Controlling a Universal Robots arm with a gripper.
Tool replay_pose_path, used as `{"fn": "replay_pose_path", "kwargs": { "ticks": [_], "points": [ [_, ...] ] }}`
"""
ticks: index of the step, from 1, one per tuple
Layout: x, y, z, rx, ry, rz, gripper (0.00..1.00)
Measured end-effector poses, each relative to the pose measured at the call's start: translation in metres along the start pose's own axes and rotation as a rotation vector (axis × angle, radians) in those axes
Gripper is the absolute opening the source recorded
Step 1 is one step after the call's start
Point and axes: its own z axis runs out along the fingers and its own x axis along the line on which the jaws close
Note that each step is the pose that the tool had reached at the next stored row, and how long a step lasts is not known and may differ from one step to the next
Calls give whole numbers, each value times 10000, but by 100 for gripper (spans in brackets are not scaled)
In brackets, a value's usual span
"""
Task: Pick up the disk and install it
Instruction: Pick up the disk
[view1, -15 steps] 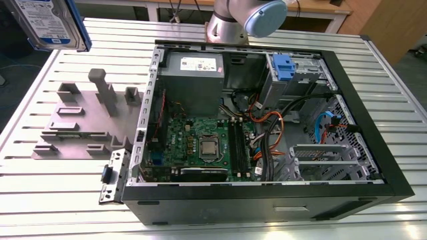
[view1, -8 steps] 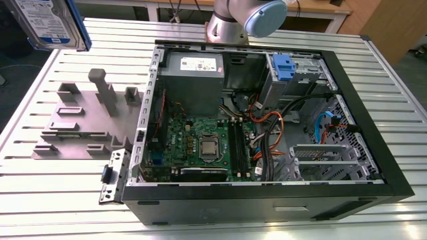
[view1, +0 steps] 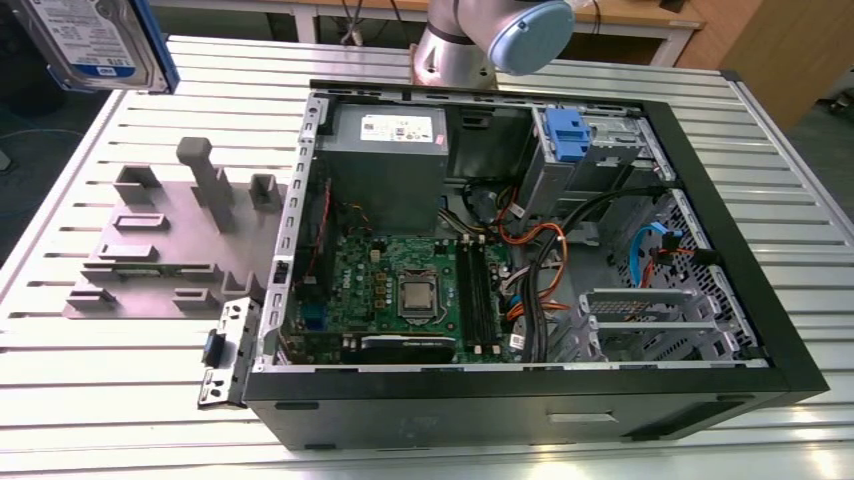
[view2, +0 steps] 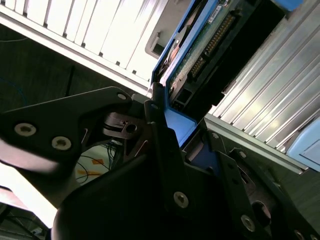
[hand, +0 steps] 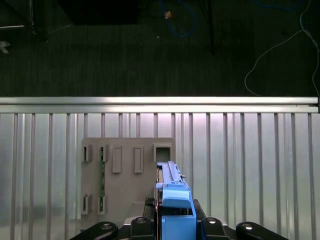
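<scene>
Disk (view1: 100, 40) is clamped in the pincer (view2: 182, 131) and held in the air at the exterior view's left, above the slatted bench (view1: 107, 400), well apart from the open computer case (view1: 534, 405). Case lies on its side on the bench, with the arm (view1: 494, 40) behind it. Grey fixture plate (view1: 147, 250) sits just beside the case, on the exterior view's left. Inside the case: grey power supply (view1: 387, 150), motherboard (view1: 387, 280), small blue latch (view1: 567, 135). In the first wrist view the disk hangs edge-on over the plate, blue rail up.
</scene>
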Motion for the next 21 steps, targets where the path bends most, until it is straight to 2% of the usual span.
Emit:
{"fn": "replay_pose_path", "kwargs": {
  "ticks": [14,21],
  "points": [
    [-5,8,-229,-2,0,0,36],
    [-6,8,-256,-1,0,0,36]
  ]
}}
